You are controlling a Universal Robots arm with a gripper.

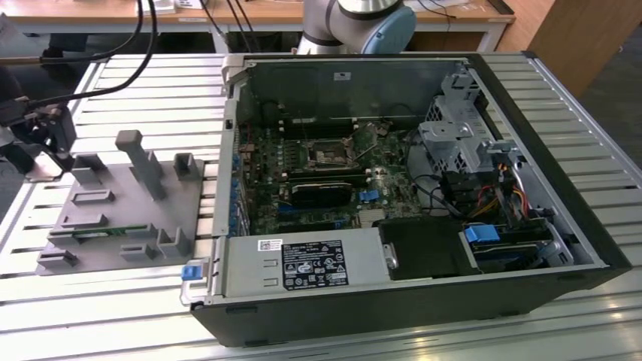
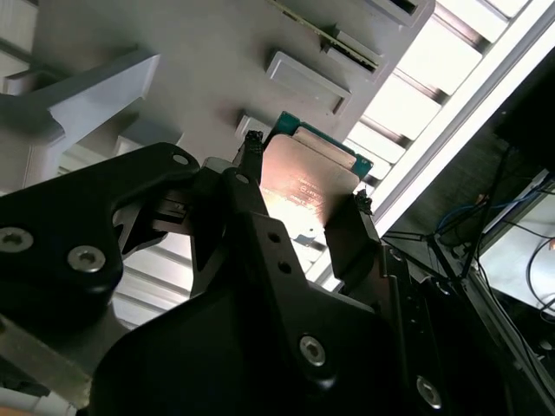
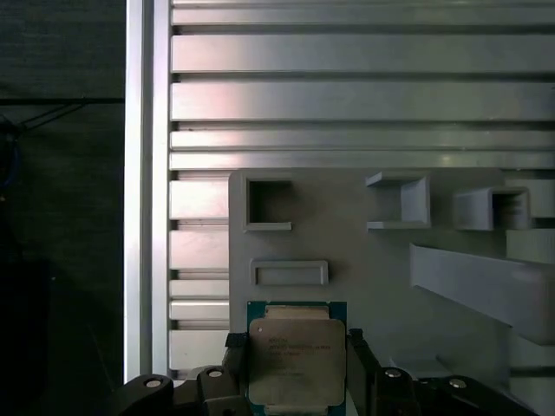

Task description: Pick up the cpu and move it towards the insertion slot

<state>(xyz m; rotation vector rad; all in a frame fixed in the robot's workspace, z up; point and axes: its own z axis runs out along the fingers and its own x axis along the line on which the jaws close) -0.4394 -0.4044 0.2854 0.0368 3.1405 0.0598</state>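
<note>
The cpu (image 3: 297, 360), a small square chip with a silvery top and a green edge, sits between my two black fingers in both wrist views. My gripper (image 3: 297, 374) is shut on the cpu (image 2: 308, 186), one finger on each side. In the exterior view the gripper (image 1: 35, 150) hangs at the far left, over the left end of the grey plastic fixture (image 1: 110, 218). The insertion slot (image 1: 328, 154), a square socket with a shiny frame and dark centre, lies on the motherboard inside the open computer case, well to the exterior view's right of the gripper.
The black computer case (image 1: 561, 226) lies open on the slatted metal table (image 1: 150, 83). Its left wall (image 1: 228, 150) stands between the fixture and the motherboard. Upright posts (image 1: 135, 158) rise from the fixture, and a green memory stick (image 1: 95, 233) lies in it. Cables (image 1: 90, 90) run to the gripper.
</note>
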